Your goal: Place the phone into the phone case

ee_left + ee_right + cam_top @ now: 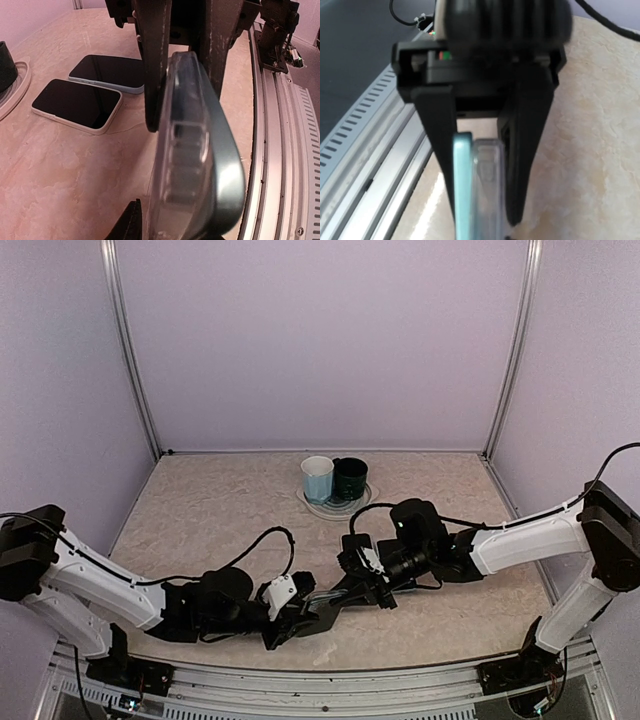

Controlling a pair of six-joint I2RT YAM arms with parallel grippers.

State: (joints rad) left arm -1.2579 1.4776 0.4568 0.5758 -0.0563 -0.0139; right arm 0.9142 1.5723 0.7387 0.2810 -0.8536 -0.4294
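Two arms: left arm (100,585) and right arm (520,540) meet over mid near edge of worktop (220,510).
Cups: light blue cup (317,478), dark cup (350,478), touching, on plate (325,508), mid far edge.
Spares: white-edged phone (77,105), blue-edged phone (112,72), flat, screens up, side by side.
Phone (227,165): teal, on edge against clear phone case (182,165); whether seated, cannot tell.
Left gripper (484,210): partly open, closing on phone plus case.
Right gripper (182,107): narrow, pinching the same pair.

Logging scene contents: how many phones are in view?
3. Two lie flat side by side on the beige table: a blue-edged phone and a white-edged phone. A teal phone is held edge-on against a clear plastic case. Others may be hidden.
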